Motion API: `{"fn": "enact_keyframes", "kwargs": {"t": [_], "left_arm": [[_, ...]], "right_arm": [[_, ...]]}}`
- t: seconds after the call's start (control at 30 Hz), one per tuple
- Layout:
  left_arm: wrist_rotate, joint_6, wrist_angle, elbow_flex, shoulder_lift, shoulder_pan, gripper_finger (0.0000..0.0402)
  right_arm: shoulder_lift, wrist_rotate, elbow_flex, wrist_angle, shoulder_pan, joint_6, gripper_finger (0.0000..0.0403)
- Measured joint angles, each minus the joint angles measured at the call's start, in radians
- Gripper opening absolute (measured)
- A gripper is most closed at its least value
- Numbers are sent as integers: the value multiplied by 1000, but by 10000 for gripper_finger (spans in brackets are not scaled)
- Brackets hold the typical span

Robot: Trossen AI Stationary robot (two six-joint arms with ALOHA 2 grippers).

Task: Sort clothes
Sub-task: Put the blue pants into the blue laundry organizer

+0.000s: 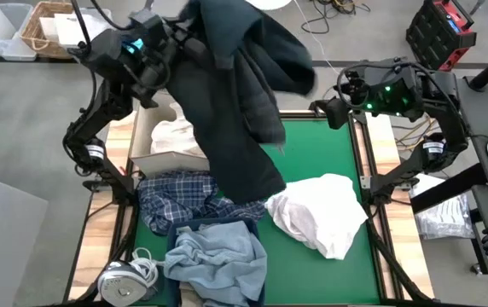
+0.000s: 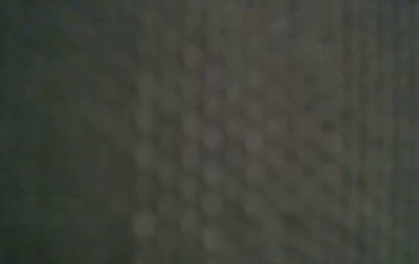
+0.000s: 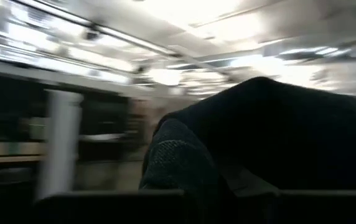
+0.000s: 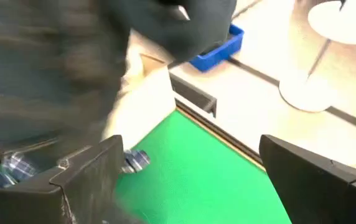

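A large dark navy garment [image 1: 240, 102] hangs high over the table's far left part, held up by my left gripper [image 1: 178, 41], which is shut on it. The same cloth covers the lower right of the left wrist view [image 3: 271, 137], and a dark weave covers the whole low view. A white shirt [image 1: 321, 213] lies on the green mat [image 1: 312, 153]. The blue-white plaid shirt [image 1: 180, 192] lies at the mat's left. Light blue denim [image 1: 214, 256] sits in a blue bin. My right gripper [image 1: 322, 111] [image 4: 190, 180] stands open above the mat's far right, touching nothing. My left gripper holds the dark navy garment by a bunched upper part [image 3: 184, 168]; the cloth itself covers the fingers, so the hold does not show. The garment hangs slack below the gripper, with its lower end [image 1: 252, 192] down by the plaid shirt.
A cardboard box [image 1: 146, 141] with a white garment [image 1: 176, 135] stands at the mat's left. A round silver thing with a cord [image 1: 124, 277] lies at the near left. Bare green mat shows at the far right. Black rails [image 1: 370, 149] edge the mat.
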Motion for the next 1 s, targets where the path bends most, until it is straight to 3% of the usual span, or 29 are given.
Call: {"fn": "enact_keyframes", "kwargs": {"t": [0.2,0.37,0.53,0.7,0.83,1.0], "left_arm": [[-17,49,-18,1,2,1,0],[-7,11,-25,1,10,2,0],[119,-41,-26,2,8,1,0],[220,-99,-32,2,5,-1,0],[257,-110,-35,2,6,-2,0],[263,-131,-52,1,9,-1,0]], "right_arm": [[-3,2,0,92,1,-60,368],[4,-66,0,214,19,-333,368],[36,-70,-18,206,56,-556,368],[86,-27,-29,237,57,-582,368],[121,74,-30,286,57,-588,368],[132,-3,-29,313,55,-580,368]]}}
